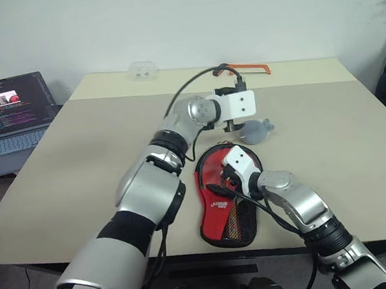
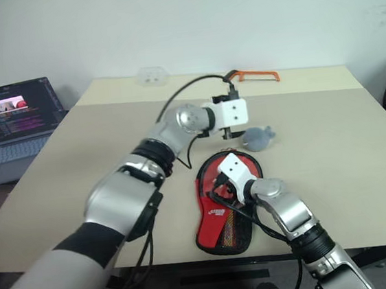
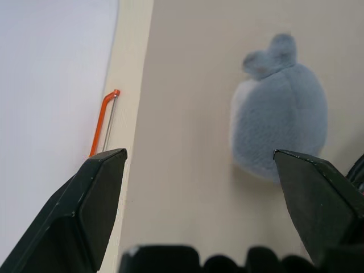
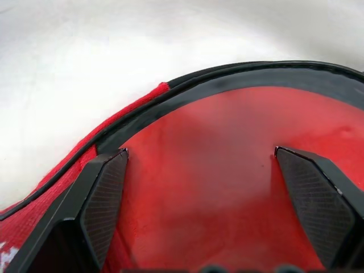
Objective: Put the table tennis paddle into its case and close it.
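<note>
right gripper (image 4: 199,199) spread over the red case (image 1: 217,214); left gripper (image 3: 199,193) spread above grey plush toy

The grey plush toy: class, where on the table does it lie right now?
The plush toy lies mid-table, just beyond the red case, nearer than the hacksaw, beside the open left gripper.

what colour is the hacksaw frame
Orange; the hacksaw shows best in the right eye view.
</note>
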